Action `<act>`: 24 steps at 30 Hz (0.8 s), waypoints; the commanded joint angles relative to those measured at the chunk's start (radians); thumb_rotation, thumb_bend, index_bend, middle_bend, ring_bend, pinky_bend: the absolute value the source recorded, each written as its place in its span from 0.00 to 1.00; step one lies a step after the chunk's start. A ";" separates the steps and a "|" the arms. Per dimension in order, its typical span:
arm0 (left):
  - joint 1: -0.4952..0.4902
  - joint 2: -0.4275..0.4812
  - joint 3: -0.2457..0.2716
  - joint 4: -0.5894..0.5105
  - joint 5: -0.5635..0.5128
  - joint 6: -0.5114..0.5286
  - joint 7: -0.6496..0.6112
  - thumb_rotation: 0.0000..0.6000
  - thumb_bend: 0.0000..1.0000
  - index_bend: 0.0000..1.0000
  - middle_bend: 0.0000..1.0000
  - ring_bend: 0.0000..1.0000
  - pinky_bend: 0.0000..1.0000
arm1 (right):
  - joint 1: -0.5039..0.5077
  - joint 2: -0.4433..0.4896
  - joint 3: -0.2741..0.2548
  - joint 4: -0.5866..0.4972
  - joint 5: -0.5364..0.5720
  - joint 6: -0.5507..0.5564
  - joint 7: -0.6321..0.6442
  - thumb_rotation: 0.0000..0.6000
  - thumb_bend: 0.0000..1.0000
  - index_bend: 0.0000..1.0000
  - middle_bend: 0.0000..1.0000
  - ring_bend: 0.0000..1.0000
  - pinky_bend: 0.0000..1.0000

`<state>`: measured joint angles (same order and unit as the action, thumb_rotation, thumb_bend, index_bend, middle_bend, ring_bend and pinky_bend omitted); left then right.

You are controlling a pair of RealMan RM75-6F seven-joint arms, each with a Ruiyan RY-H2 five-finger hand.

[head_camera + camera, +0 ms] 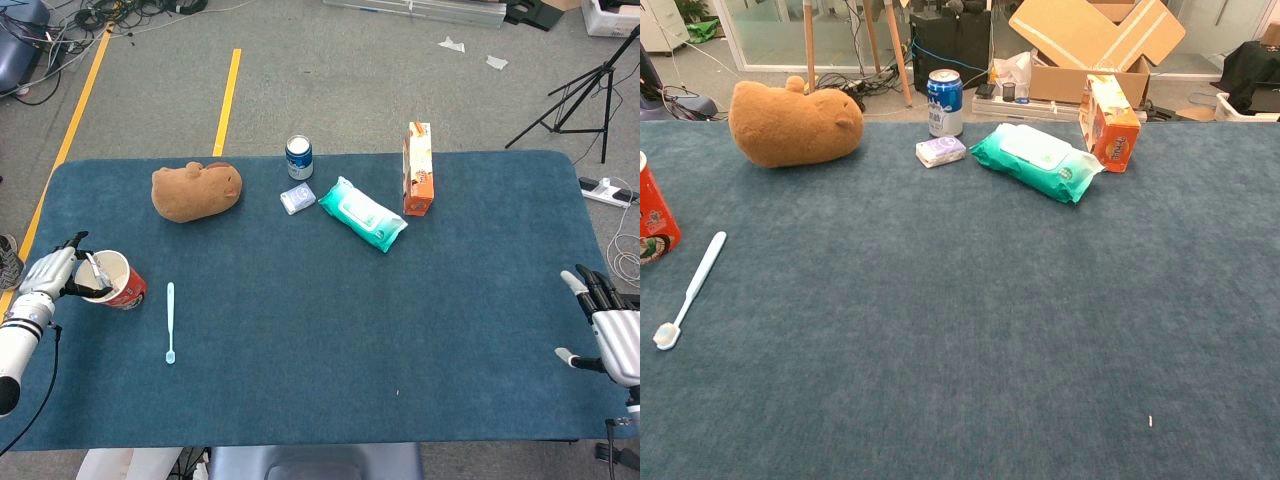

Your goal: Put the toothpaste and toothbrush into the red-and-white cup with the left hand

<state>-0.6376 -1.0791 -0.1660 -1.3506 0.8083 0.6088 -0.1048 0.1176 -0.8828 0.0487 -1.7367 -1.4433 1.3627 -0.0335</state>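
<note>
The cup stands at the left edge of the head view, on the blue table. The toothpaste is held by the left hand at the cup's mouth. The left hand is just beside the cup on its left — its fingers touch the toothpaste; whether they touch the rim cannot be told at this size. The toothbrush lies flat on the table, right of the cup and apart from it, brush head toward the lower edge of the frame. The right hand is at the lower right edge, fingers spread and holding nothing. In the upper middle — a plush, a can, a wipes pack and a carton.
</note>
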 commanded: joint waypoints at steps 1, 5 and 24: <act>-0.003 -0.003 0.002 0.001 -0.006 -0.001 0.006 1.00 0.42 0.68 0.00 0.00 0.00 | -0.001 0.000 0.000 0.002 0.000 0.001 0.003 1.00 0.00 0.00 0.00 0.00 0.32; -0.009 -0.007 0.007 0.002 -0.017 -0.002 0.018 1.00 0.42 0.68 0.00 0.00 0.00 | -0.003 -0.001 -0.001 0.006 0.000 0.001 0.008 1.00 0.00 0.00 0.00 0.00 0.32; -0.011 -0.005 0.013 0.000 -0.035 -0.002 0.027 1.00 0.42 0.59 0.00 0.00 0.00 | -0.003 -0.004 0.000 0.009 -0.002 0.000 0.009 1.00 0.00 0.00 0.00 0.00 0.32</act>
<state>-0.6488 -1.0837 -0.1528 -1.3504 0.7729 0.6065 -0.0775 0.1146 -0.8868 0.0483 -1.7282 -1.4449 1.3629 -0.0245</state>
